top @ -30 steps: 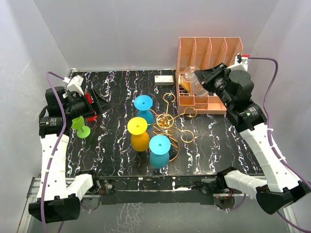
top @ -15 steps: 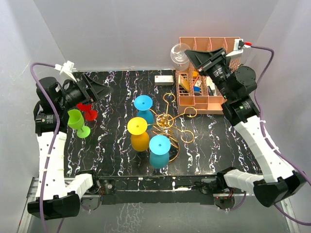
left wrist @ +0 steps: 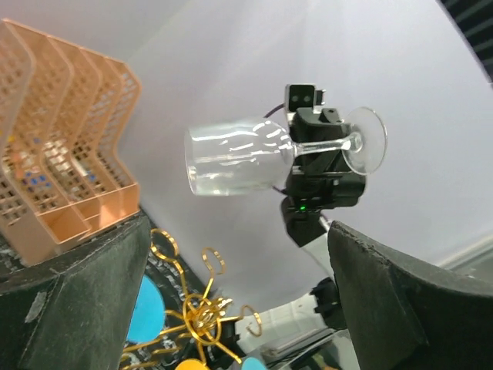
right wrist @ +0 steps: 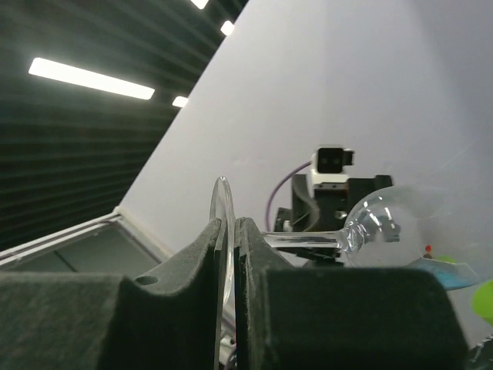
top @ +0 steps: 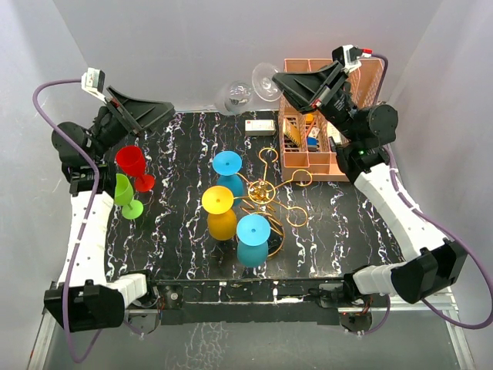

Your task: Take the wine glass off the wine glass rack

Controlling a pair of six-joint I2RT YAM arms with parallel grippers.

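Between fingers of right end effector (top: 283, 83): clear wine glass (top: 237, 97), clamped at edge of foot, held sideways, bowl pointing away. Wine glass rack (top: 266, 191) well below on tabletop (top: 347, 223), apart from glass. Left end effector (top: 158, 114) raised, fingers wide apart, empty; red glass (top: 131, 162) below it.

Marbled table (top: 347, 231) bears wine glass rack (top: 262, 190); orange organizer (top: 320, 166); red goblet (top: 131, 162); green goblet (top: 122, 189).

White arms (top: 86, 231), black joints (top: 379, 123), purple cables (top: 35, 102).
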